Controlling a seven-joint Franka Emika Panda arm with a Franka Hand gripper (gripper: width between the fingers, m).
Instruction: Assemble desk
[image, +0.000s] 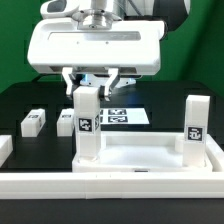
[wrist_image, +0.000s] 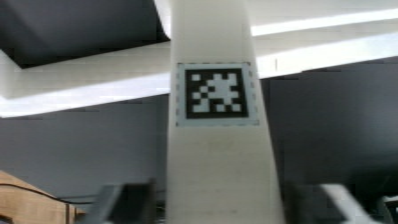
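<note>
The white desk panel (image: 140, 160) lies flat with its raised rim up. One white leg (image: 88, 122) with a black-and-white tag stands upright in the panel's corner at the exterior view's left. A second leg (image: 195, 122) stands in the corner at the right. Two more legs (image: 33, 122) (image: 66, 120) lie loose on the black table. My gripper (image: 90, 85) is straight above the left leg, closed on it, with a finger on each side of its top. In the wrist view the leg (wrist_image: 217, 100) fills the middle, held between both fingers (wrist_image: 125, 205).
The marker board (image: 125, 115) lies flat on the table behind the panel. A long white rail (image: 110, 187) runs along the front, and a short white piece (image: 4, 148) sits at the exterior view's left edge.
</note>
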